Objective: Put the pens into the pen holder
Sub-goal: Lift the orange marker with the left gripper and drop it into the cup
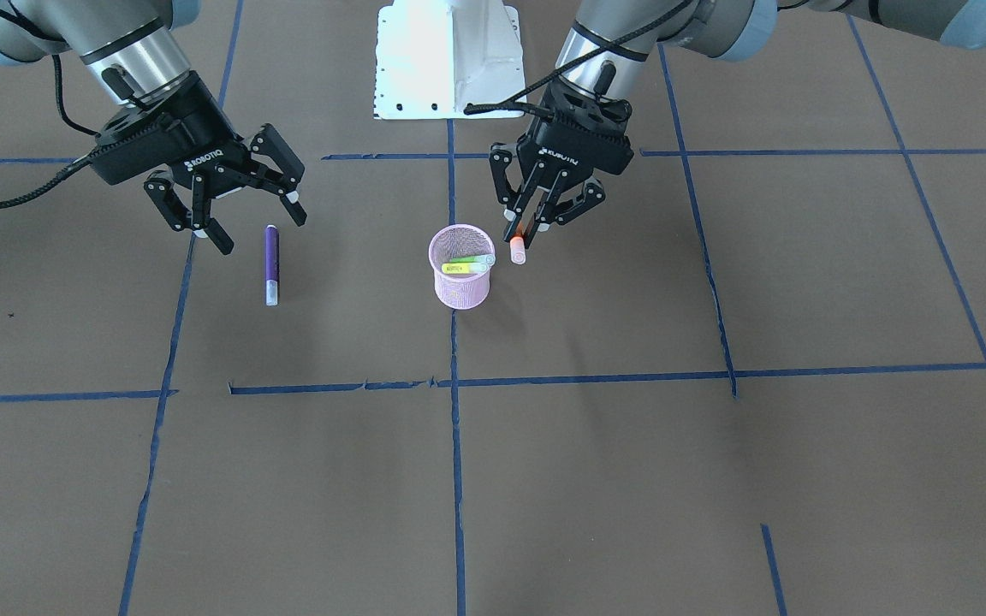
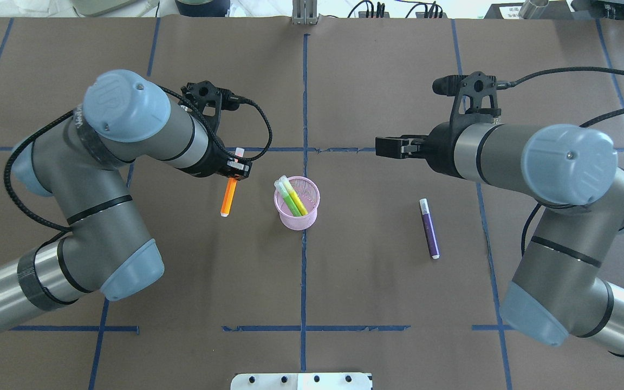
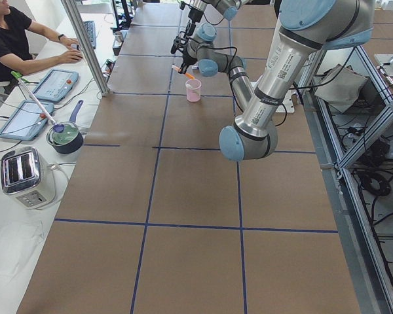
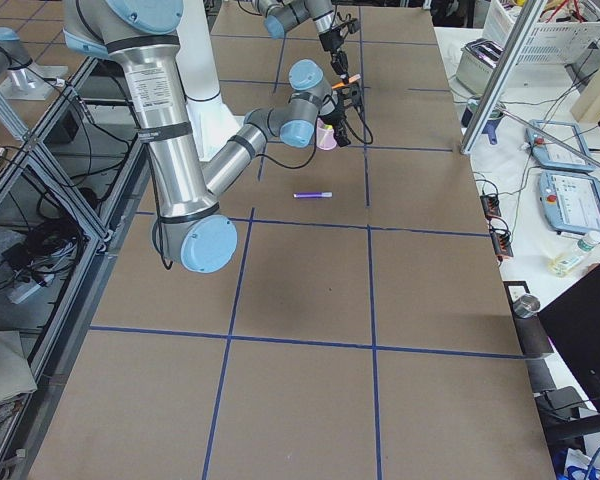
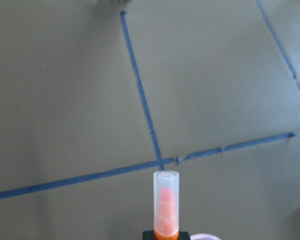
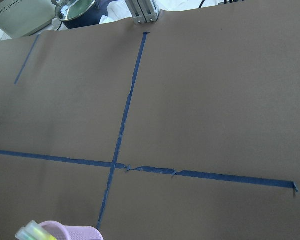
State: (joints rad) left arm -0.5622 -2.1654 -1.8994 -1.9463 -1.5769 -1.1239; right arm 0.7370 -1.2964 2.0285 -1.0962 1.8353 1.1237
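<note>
The pink mesh pen holder (image 1: 460, 278) stands at the table's middle with two green-yellow pens (image 1: 469, 263) leaning inside it. My left gripper (image 1: 531, 229) is shut on the orange pen (image 1: 517, 249) and holds it tilted above the table, just beside the holder's rim. The overhead view shows this orange pen (image 2: 228, 197) left of the holder (image 2: 297, 205). The left wrist view shows its pale cap (image 5: 166, 207). The purple pen (image 1: 271, 264) lies flat on the table. My right gripper (image 1: 253, 224) is open and empty, above and just beside the purple pen's far end.
A white robot base plate (image 1: 448, 60) sits at the table's robot side. Blue tape lines cross the brown table cover (image 1: 630, 479). An operator, tablets, a toaster and a pot sit beyond the far edge in the exterior left view (image 3: 26, 131).
</note>
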